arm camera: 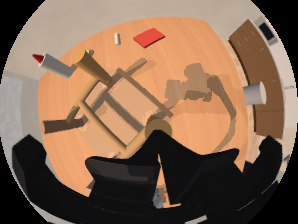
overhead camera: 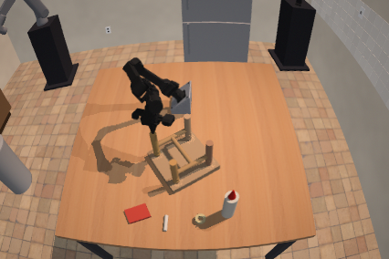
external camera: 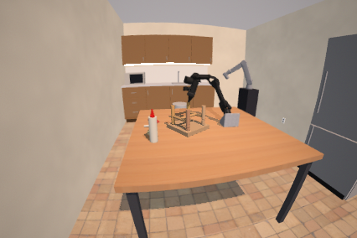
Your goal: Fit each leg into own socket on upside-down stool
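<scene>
The stool seat [overhead camera: 193, 175] [external camera: 188, 131] lies flat and upside down on the tabletop [overhead camera: 252, 119] [external camera: 223, 147] [arm camera: 200, 50], its four legs pointing up near the corners, with rails running low between them. The leg nearest the arm [overhead camera: 154, 144] [arm camera: 158, 126] stands under the fingers [overhead camera: 153, 129] [external camera: 188, 101] — these are shut together with nothing between them, their tips pointing down at the top of that leg. They look to be touching it or just above it; I cannot tell which. The other three legs stand free of the arm: a light one [overhead camera: 173, 171] [external camera: 173, 115] [arm camera: 93, 67] at the corner toward the red pad, a darker one [overhead camera: 209, 153] [external camera: 188, 120] [arm camera: 62, 126] toward the bottle, and another [overhead camera: 187, 128] [external camera: 204, 115] on the side toward the gray block. Whether each shoulder sits fully down on the seat is too small to tell. The black arm [overhead camera: 153, 102] [external camera: 216, 88] reaches over from beside the gray angled block [overhead camera: 182, 104] [external camera: 230, 120]. Well apart from the fingers lie a red pad [overhead camera: 137, 212] [arm camera: 149, 37] and a small white stick [overhead camera: 165, 222] [arm camera: 117, 39], flat on the wood, with a small pale ring [overhead camera: 196, 222] near an upright white bottle [overhead camera: 229, 205] [external camera: 153, 129] [arm camera: 56, 66] — its pointed cap is red.
</scene>
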Robot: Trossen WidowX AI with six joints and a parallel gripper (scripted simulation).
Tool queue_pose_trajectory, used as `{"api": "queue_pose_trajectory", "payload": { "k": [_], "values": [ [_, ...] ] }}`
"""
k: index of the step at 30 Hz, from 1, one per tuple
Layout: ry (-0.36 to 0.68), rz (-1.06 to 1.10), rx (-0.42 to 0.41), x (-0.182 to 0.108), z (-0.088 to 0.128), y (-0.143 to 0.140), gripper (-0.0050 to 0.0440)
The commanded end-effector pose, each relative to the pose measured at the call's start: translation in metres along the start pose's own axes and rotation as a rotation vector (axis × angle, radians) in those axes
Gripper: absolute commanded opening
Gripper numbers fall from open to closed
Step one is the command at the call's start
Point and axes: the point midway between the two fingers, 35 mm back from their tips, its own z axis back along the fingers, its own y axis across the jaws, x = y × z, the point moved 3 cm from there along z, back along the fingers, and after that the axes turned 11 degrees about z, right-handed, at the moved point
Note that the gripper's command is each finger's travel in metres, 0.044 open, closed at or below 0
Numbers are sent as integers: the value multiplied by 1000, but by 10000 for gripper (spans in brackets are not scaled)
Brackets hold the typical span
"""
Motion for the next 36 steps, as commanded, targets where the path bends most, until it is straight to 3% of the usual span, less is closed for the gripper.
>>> {"api": "queue_pose_trajectory", "payload": {
  "k": [1, 25, 36],
  "values": [
    [59, 8, -10, -5, -21, 3, 0],
    [59, 8, -10, -6, -23, 3, 0],
    [47, 6, -8, -3, -14, 2, 0]
  ]
}}
